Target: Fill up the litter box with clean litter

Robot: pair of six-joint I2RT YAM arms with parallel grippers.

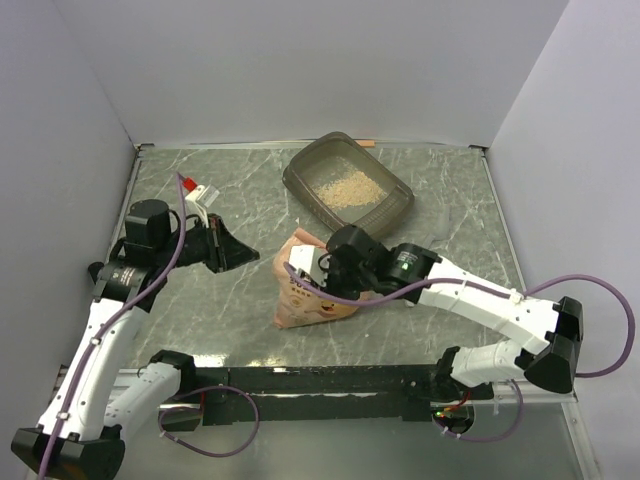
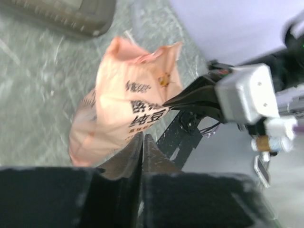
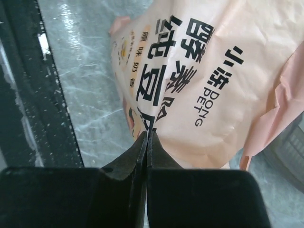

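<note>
Far left on the grey marble-patterned table [image 1: 450, 210]: left hand [image 1: 248, 252] closed tight, fingers [image 2: 135, 152] pressed flat together, gripping nothing. Aimed rightward, with the tips near the left edge of the orange-pink litter bag [image 1: 312, 305] but apart from it in the overhead view. Just behind that arm, a small red-and-white piece [image 1: 196, 189] beside the purple cable.

At centre: bag standing upright on the table, crumpled open mouth turned toward the far side. Printed in black Chinese characters and Latin lettering beginning "DONG", plain to read from the right wrist camera. From the left wrist camera, seen bulging at the lower end and wrinkled at the mouth.

Over the upper part of the bag: right hand [image 1: 305, 272], reached in from the lower right. Closed as well, with no gap visible between the fingers [image 3: 156, 156] and the tips set against the printed film. Cannot tell whether a fold of that film is caught between them.

Further right and toward the back: litter box [image 1: 392, 207], set at an angle on the table, near the bag's mouth yet clear of it from above. Holds a thin patch of clean litter [image 1: 345, 187] across the middle of its floor, with bare plastic around the edges. Behind the box, at the far table edge, a short orange sliver [image 1: 367, 143].
</note>
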